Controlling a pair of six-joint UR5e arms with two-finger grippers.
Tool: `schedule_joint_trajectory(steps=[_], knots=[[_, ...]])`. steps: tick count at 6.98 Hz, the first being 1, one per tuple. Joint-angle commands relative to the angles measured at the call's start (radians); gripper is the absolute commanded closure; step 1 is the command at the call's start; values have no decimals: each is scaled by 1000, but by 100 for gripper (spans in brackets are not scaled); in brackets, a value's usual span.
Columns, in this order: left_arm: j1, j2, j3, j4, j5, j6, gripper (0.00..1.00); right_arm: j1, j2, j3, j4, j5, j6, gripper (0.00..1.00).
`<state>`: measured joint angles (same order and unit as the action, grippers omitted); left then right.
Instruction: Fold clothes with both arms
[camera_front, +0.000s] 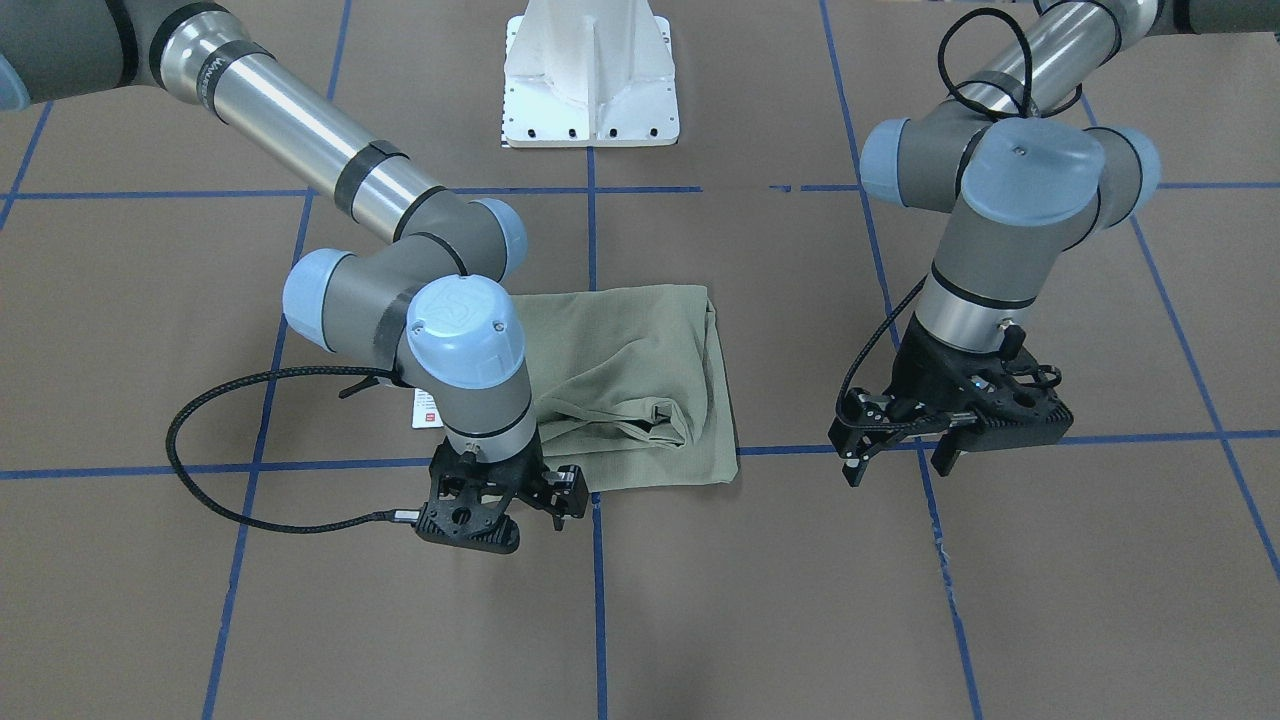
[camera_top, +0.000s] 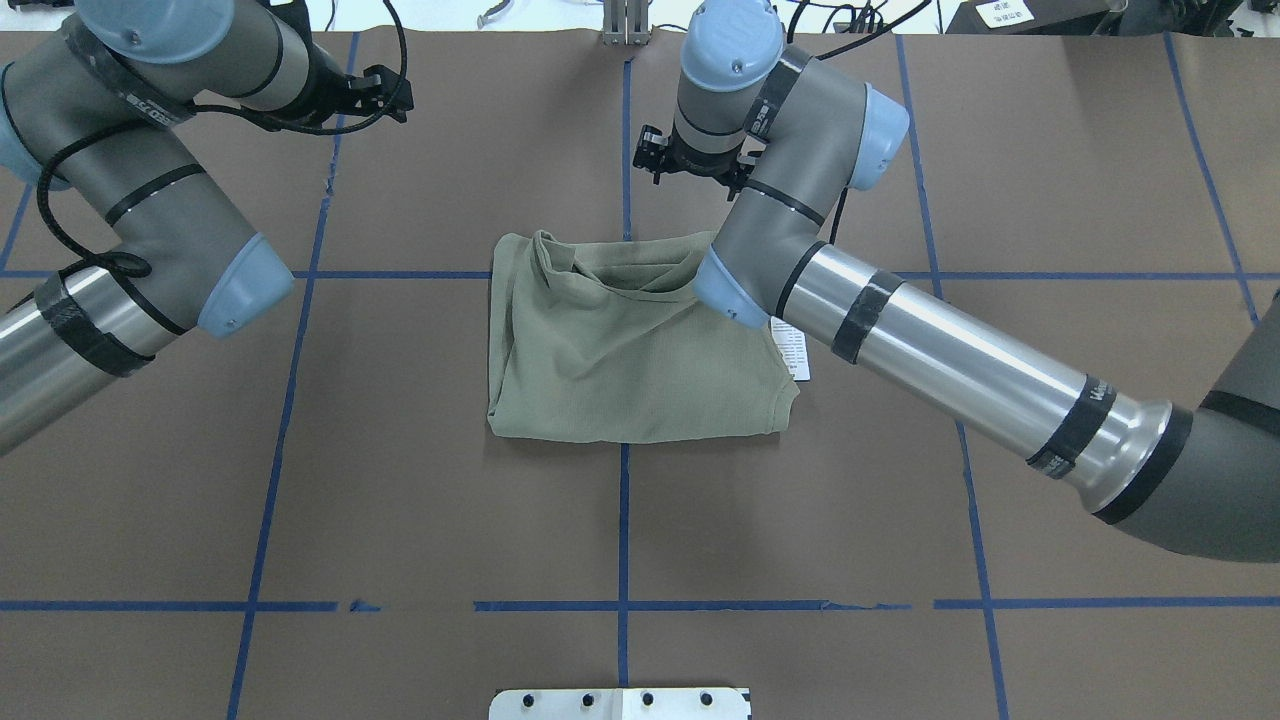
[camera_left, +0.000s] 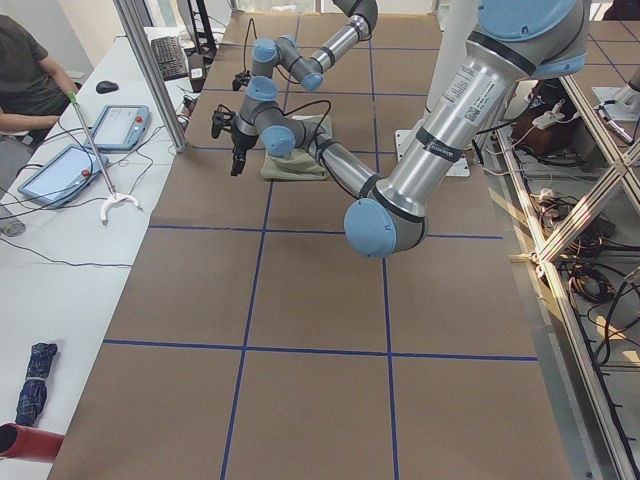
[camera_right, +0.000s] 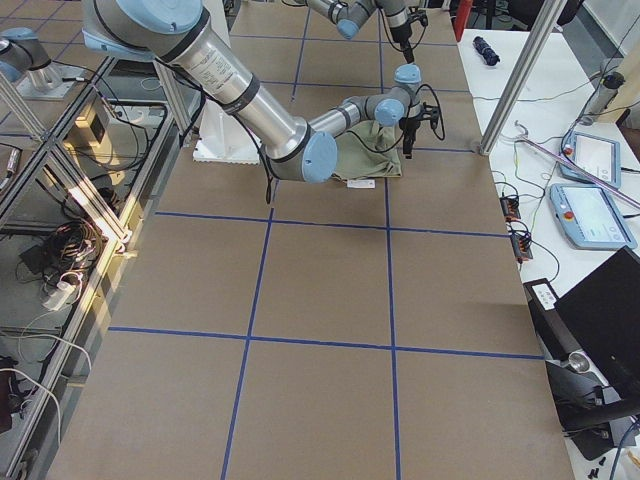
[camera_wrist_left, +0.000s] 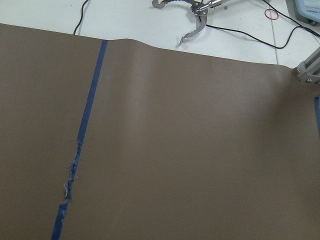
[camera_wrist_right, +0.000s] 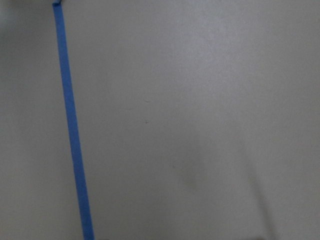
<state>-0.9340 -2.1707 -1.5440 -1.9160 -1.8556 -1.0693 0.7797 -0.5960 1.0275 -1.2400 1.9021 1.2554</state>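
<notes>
At the middle of the brown paper-covered desk (camera_top: 400, 480), marked into squares by blue tape lines (camera_top: 622, 520), lies the sage-green long-sleeved knit shirt (camera_top: 630, 350). It is folded into a rough rectangle astride the centre tape line. In the overhead view its loose, rumpled edges and seams bunch toward 12 o'clock, while the smoother fold runs along 6 o'clock. A white hang tag with a red mark (camera_front: 427, 408) sticks out from the shirt's 3 o'clock side in the overhead view, partly under the right arm (camera_top: 950, 360).

The black two-finger right pincer (camera_front: 545, 500) points down just past the shirt's 12 o'clock edge, near the centre line and off the cloth. It holds nothing; its fingers are apart. Its wrist view shows only bare paper and one tape line.

The black left pincer (camera_front: 898, 468) hangs well apart from the shirt, toward 10 o'clock in the overhead view, with its fingers spread and nothing between them. Its wrist view shows bare paper, a frayed tape line and the desk's far edge.

The white metal pedestal base (camera_front: 590, 80) stands at 6 o'clock from the shirt in the overhead view.
</notes>
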Motion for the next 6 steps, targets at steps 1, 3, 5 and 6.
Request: schedule_joint_trajectory(steps=[1, 3, 5, 6], knots=[[-102, 35, 2, 2, -84, 236, 0, 114, -112, 137, -83, 98, -132, 0], [-228, 90, 4, 14, -217, 525, 0, 238, -326, 375, -189, 157, -391, 0], [-377, 181, 2, 18, -261, 798, 0, 416, -611, 602, -191, 338, -593, 0], [-452, 245, 4, 18, -257, 956, 0, 515, -740, 653, -191, 388, -757, 0]])
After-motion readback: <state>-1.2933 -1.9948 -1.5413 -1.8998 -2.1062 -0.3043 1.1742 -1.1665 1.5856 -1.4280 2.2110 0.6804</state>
